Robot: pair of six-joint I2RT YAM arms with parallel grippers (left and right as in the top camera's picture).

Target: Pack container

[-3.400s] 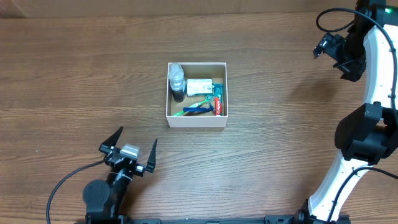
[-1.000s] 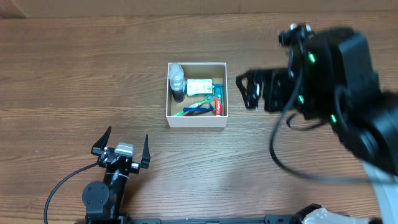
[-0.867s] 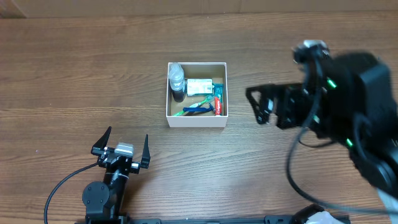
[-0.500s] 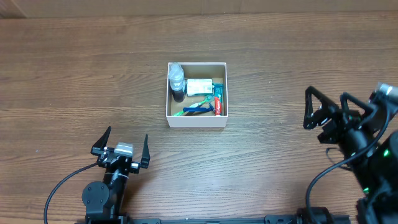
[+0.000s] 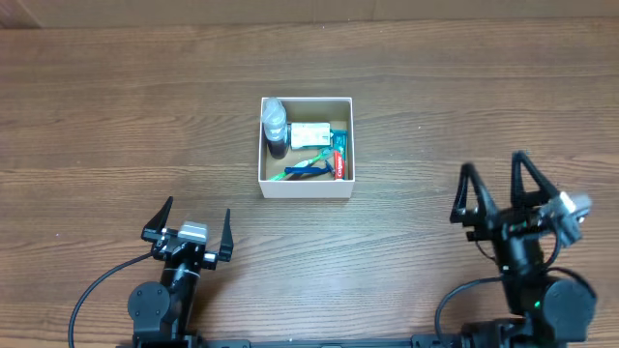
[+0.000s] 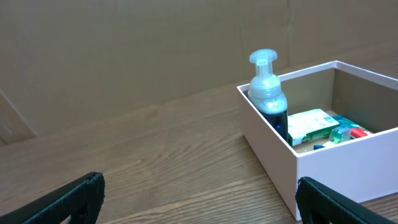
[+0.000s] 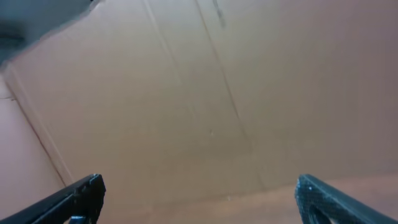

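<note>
The container [image 5: 306, 186] is a square white-walled box at the table's middle. It holds a pump bottle [image 5: 276, 124] at its left, a white and green packet [image 5: 310, 134], a red tube [image 5: 339, 160] and blue and green toothbrushes [image 5: 308, 169]. In the left wrist view the container [image 6: 323, 163] sits at the right with the bottle [image 6: 268, 96] inside. My left gripper [image 5: 189, 222] is open and empty at the front left, short of the box. My right gripper [image 5: 495, 188] is open and empty at the front right, well away from the box.
A brown cardboard wall [image 6: 124, 50] stands behind the table and fills the right wrist view [image 7: 205, 93]. The wood table [image 5: 116, 116] runs bare to both sides of the box.
My right arm has swung up from the far right corner to the front right. The left arm and the box's contents have barely moved.
</note>
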